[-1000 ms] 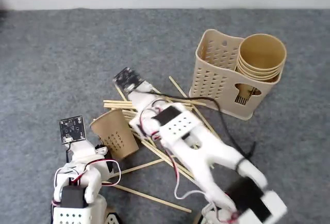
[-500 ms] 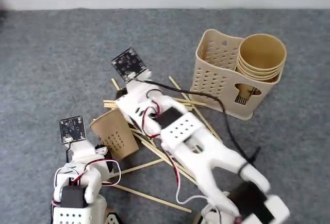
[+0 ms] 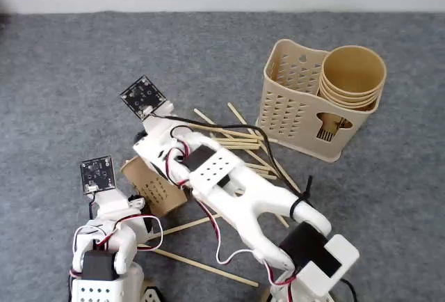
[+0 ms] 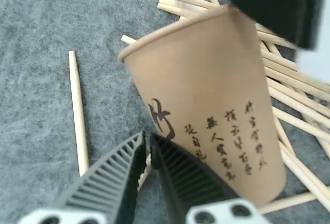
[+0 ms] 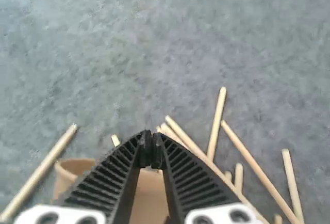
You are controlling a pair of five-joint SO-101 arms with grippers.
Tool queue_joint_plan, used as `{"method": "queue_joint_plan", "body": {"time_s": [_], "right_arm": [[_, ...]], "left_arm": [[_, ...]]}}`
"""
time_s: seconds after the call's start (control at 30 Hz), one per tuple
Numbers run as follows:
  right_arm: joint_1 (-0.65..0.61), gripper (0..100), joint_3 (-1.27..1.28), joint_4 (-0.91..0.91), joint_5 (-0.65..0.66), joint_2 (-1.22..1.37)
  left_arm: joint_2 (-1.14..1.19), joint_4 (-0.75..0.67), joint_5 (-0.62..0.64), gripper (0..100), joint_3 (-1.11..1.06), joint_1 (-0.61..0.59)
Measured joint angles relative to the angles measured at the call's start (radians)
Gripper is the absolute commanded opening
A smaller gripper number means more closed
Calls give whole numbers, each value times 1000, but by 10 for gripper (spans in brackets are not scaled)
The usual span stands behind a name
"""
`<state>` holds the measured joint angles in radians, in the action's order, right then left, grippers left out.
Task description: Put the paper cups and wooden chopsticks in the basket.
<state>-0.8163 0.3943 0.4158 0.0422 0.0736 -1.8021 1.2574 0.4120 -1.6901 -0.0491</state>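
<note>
On grey carpet point(image 3: 83, 58), brown paper cup point(image 4: 216, 115) lies on side, mouth away from left arm, between both arms, against edge of pale wooden chopsticks point(image 3: 233, 135) pile. Just beside cup wall: left gripper point(image 4: 147, 137), jaws pressed together, nothing between. Above cup rim: right gripper point(image 5: 150, 140), jaws pressed together, empty. Over pile stretches right arm point(image 3: 236, 191). Well apart, far right: beige perforated plastic basket point(image 3: 288, 104), stack of paper cups point(image 3: 353, 72) in its right compartment. Open carpet at far left.
</note>
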Motion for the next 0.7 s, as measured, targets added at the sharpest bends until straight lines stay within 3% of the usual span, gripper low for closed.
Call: {"method": "queue_joint_plan", "body": {"time_s": [0.23, 0.7], "right_arm": [[11, 9, -150, 423, 107, -2], [43, 9, -347, 1232, 115, -2]], "left_arm": [[0, 0, 0, 14, 0, 0], [0, 0, 0, 14, 0, 0]]}}
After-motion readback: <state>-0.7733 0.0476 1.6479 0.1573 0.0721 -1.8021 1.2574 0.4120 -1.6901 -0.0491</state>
